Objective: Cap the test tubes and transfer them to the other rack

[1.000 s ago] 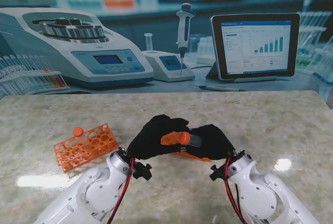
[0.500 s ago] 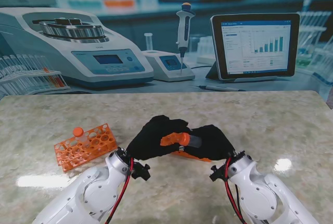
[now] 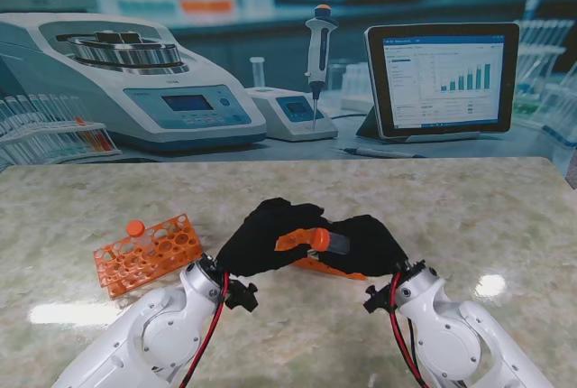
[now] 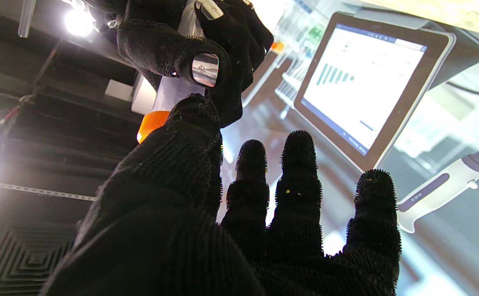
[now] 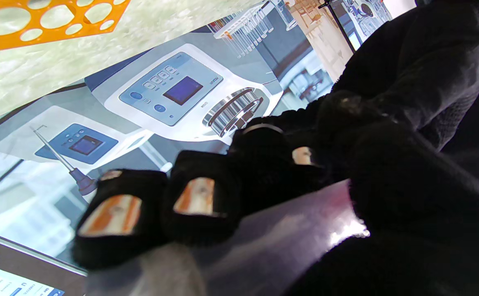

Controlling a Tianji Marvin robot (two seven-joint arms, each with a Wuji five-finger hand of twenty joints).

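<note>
Black-gloved left hand (image 3: 263, 238) and right hand (image 3: 365, 244) meet above the table's near edge; right fingers clamp a clear plastic test tube (image 3: 335, 243), left fingers are part open beside its orange cap (image 3: 302, 240). Capping underway; next, carry it to the orange rack (image 3: 149, 251).

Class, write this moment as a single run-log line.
step: capping | right hand: grips tube | left hand: beside orange cap | rack: one capped tube, left
</note>
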